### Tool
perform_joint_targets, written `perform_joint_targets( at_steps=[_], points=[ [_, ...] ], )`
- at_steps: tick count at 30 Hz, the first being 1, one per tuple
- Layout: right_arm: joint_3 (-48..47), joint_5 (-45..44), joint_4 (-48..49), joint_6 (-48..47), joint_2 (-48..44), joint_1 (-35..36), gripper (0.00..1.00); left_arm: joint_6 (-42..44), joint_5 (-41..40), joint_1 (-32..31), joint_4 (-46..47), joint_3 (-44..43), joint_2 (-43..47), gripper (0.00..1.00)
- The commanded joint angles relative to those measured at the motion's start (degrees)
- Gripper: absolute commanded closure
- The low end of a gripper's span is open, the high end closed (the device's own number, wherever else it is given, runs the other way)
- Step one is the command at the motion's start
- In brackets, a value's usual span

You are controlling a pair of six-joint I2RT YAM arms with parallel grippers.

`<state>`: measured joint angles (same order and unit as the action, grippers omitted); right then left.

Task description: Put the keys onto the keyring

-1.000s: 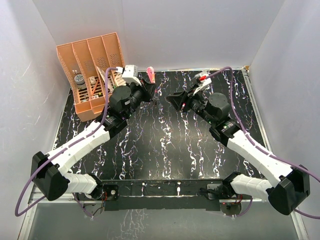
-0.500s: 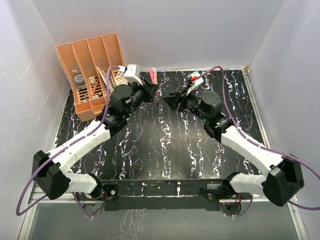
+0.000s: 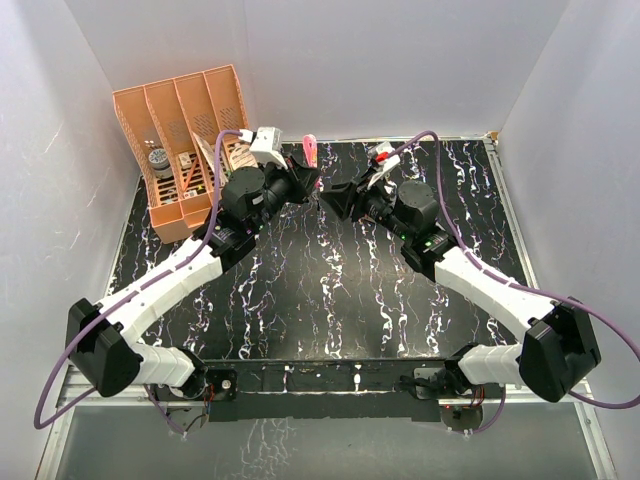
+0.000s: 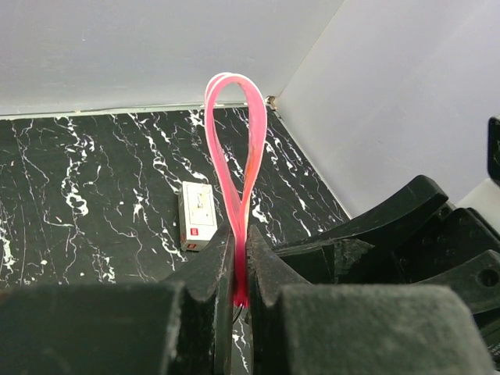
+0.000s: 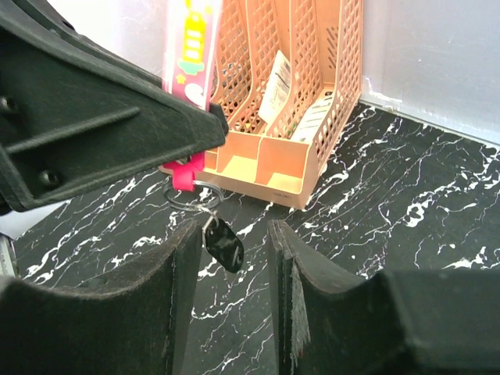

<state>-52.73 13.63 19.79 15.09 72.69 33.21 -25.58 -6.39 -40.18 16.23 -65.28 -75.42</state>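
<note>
One pink keyring clamped in the left gripper, right gripper partly spread, empty, beside its black tag.

**Pink keyring pinched upright, ring hanging below**

The keyring is a short magenta-pink strap folded into a narrow loop. It stands upright, its lower end clamped between the closed fingers of the left gripper. 1 face carries a yellow printed pattern. A small pink end shows below the grip, and 1 thin round ring hangs from it. 1 small dark oval piece with a pale silvery top dangles from that ring; whether it is a key cannot be told.
</note>
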Motion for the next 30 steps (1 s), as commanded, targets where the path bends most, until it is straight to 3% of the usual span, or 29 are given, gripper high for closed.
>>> perform_joint_targets(
  at_steps=[1,30],
  points=[
    [-2.9,0.4,5.7,0.3,0.2,-0.3,0.64,-0.4,1.4,0.4,0.3,-2.5,-0.1,1.00],
    [-3.6,0.6,8.7,2.2,2.3,-0.3,0.70,-1.0,4.0,0.4,0.3,-3.4,-1.4,1.00]
  ],
)
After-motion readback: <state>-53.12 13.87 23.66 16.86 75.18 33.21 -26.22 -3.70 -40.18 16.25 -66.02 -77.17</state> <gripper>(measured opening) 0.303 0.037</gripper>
